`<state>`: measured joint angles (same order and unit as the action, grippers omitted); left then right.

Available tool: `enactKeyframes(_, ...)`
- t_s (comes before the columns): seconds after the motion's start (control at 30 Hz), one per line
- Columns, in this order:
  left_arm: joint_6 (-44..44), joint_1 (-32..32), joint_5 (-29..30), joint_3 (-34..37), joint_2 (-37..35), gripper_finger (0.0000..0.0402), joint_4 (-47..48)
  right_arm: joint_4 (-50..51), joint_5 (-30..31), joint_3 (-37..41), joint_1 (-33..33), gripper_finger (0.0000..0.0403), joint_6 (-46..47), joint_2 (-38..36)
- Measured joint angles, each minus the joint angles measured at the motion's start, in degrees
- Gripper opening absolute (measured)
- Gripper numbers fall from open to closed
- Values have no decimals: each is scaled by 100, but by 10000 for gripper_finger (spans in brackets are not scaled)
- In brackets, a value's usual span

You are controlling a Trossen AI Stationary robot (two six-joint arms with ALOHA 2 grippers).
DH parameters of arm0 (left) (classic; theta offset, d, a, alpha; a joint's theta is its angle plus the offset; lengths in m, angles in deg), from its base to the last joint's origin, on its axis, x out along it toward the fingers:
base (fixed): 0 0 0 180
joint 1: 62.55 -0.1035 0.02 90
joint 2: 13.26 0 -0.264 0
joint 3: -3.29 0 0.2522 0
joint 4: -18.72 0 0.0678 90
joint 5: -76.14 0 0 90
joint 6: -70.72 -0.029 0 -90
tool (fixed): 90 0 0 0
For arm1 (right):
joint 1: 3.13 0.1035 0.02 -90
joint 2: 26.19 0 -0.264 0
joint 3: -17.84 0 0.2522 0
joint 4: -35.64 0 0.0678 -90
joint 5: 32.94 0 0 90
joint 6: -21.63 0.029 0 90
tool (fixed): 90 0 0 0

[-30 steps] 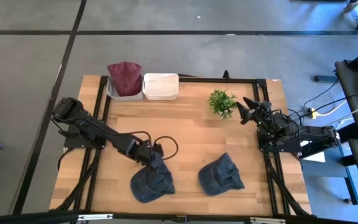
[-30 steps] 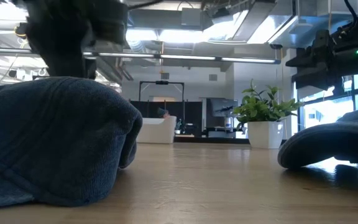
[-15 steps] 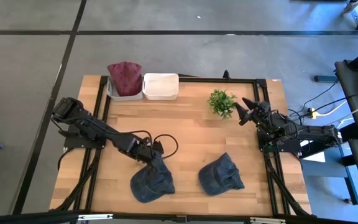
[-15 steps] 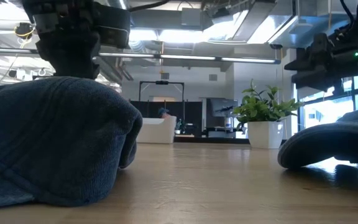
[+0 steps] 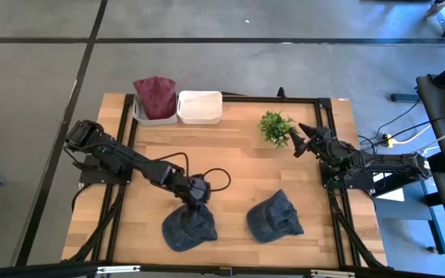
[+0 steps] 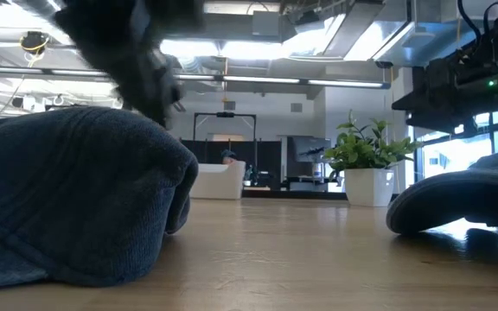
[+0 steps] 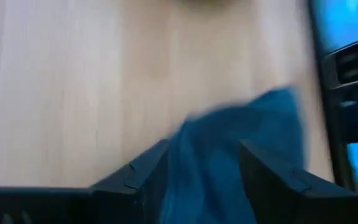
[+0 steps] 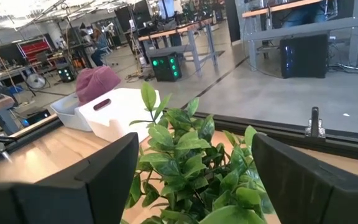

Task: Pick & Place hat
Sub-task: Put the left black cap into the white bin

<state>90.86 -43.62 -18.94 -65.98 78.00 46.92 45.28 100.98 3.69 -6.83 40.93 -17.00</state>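
Observation:
Two dark blue hats lie on the wooden table near its near edge: the left hat [image 5: 188, 228] [image 6: 67, 199] and the right hat [image 5: 275, 218] [image 6: 465, 199]. My left gripper [image 5: 197, 194] [image 7: 204, 149] hangs over the far edge of the left hat, open, with blue cloth [image 7: 253, 124] showing between its fingers. My right gripper [image 5: 300, 140] [image 8: 194, 140] waits open at the table's right side, pointing at the small potted plant [image 5: 275, 127] [image 8: 185, 155]. A maroon hat [image 5: 154, 96] sits in the left bin at the far edge. My left gripper comes down from above with its fingers [image 7: 142, 180] on either side of the far part of the left hat [image 7: 229, 162]. The wrist view is blurred, and I cannot tell whether the fingers touch the cloth. The hat lies flat on the table.
A white bin [image 5: 199, 106] stands beside the bin with the maroon hat at the far edge. The potted plant [image 6: 357, 168] stands on the right half. A black cable [image 5: 215, 179] loops in the air beside my left wrist. Bare wood [image 5: 230, 162] lies in the middle.
My left gripper has shifted slightly toward the table's right edge and turned about over the left hat's far edge, moving fast enough to blur. The hat has kept its place and shape. My right gripper has dipped a little beside the plant.

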Motion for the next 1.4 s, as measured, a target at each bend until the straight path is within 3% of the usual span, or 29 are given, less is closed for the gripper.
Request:
enactKeyframes(0.17, -1258, -3, 23, -4, 0, 183, -901, -1, -1, 0, 0, 314, -1, 15)
enactKeyframes(0.63, -2544, -3, 161, -7, 322, 224, -971, -1, -4, 0, 1, 314, -1, 13)
enactKeyframes(1.17, -2253, 22, 22, -7, 1118, 235, -1002, -1, -3, 0, 2, 314, -27, 13)
enactKeyframes(1.4, -3065, 93, -68, -7, 1222, 235, -1047, -1, -4, 0, 0, 314, -27, 13)
